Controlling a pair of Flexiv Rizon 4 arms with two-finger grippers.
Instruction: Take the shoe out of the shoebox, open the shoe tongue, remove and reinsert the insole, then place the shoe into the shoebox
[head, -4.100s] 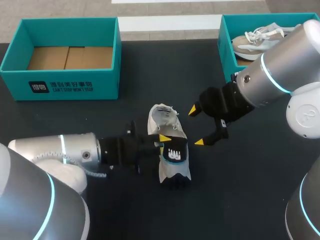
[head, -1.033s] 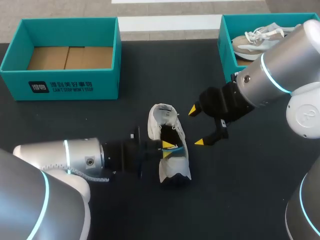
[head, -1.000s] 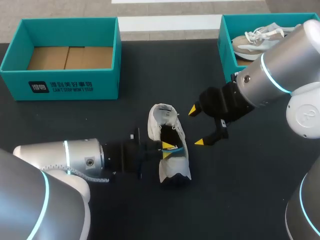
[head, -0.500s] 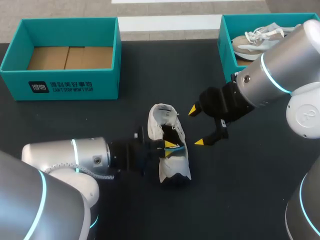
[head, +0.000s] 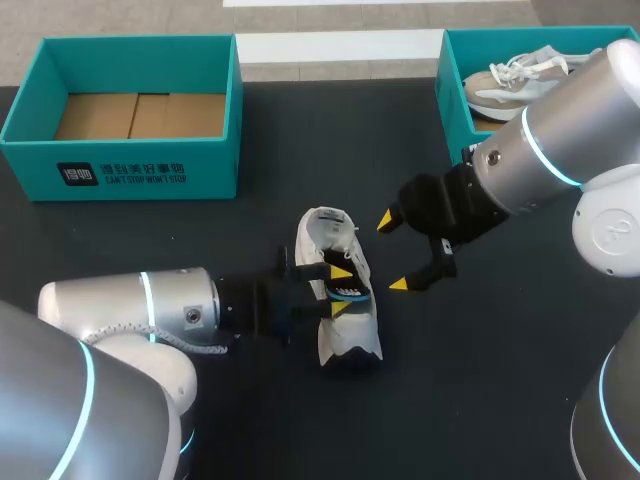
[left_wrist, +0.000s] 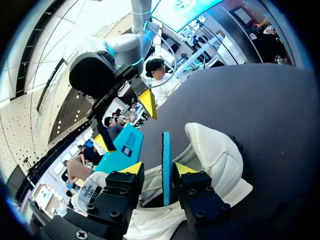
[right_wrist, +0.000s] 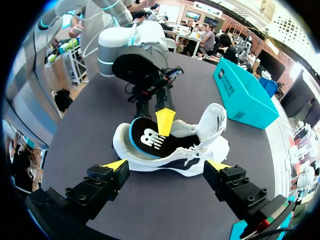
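Observation:
A white shoe (head: 335, 312) with a dark heel stands upright in the middle of the black table. Its black insole (head: 350, 290), blue at the edge, sticks partly out of the shoe's opening. My left gripper (head: 340, 288) is at that opening, open, its yellow tips on either side of the insole. In the left wrist view the insole (left_wrist: 166, 165) stands edge-on between the fingers of my left gripper (left_wrist: 157, 169), with a gap on one side. My right gripper (head: 393, 252) hangs open just right of the shoe, holding nothing. The right wrist view shows the shoe (right_wrist: 200, 145) and insole (right_wrist: 149, 141) ahead of my right gripper (right_wrist: 167, 167).
A teal shoebox (head: 120, 165) with a bare cardboard floor stands at the back left. A second teal box (head: 452, 90) at the back right holds another pale shoe (head: 520, 75), partly behind my right arm.
My left gripper's fingers have spread apart from the insole they were shut on, and that arm has shifted slightly towards the shoe. The right arm has not moved.

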